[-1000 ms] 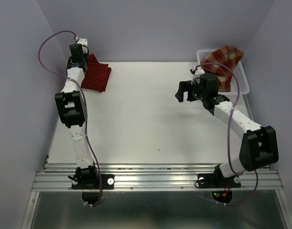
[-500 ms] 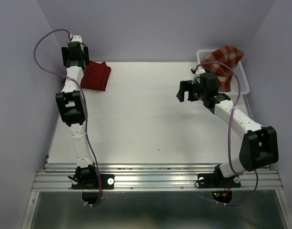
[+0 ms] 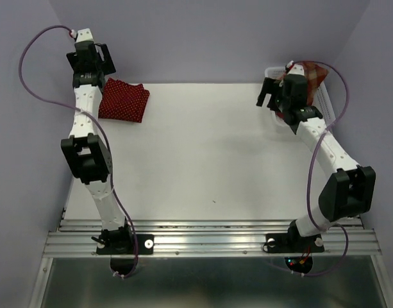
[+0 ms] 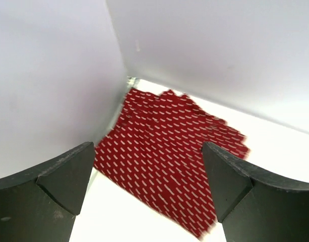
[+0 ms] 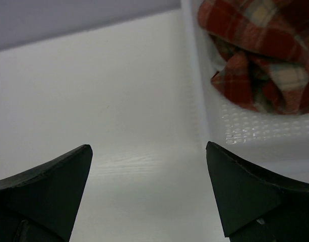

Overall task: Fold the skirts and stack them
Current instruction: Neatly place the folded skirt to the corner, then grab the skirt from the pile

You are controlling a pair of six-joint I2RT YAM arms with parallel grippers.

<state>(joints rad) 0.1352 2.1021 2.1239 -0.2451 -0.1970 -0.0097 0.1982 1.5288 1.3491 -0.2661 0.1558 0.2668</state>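
- The dotted red skirt (image 3: 124, 101) lay folded flat on the white surface (image 3: 202, 154), in the 10 o'clock corner with one edge close to the left wall. It could not be determined whether this was one garment or two stacked.
- The left arm (image 3: 87, 147) reached toward 11 o'clock. The left jaws were held clear of the dotted red skirt, on its 10 o'clock side, spread wide and gripping nothing.
- In the left wrist view, the dotted red skirt (image 4: 169, 156) appeared in the gap between the two fingers and touched neither.
- The plaid skirt (image 3: 315, 72) lay bunched and unfolded inside the white basket (image 3: 328, 108), which stood at the 2 o'clock corner of the surface.
- The right arm (image 3: 324, 154) reached toward 11 o'clock. The right jaws were spread wide and empty, at the basket's 9 o'clock rim.
- In the right wrist view, the basket wall (image 5: 199, 96) ran up the frame at 1 o'clock. The plaid skirt (image 5: 265, 50) sat crumpled behind it, apart from both fingers.
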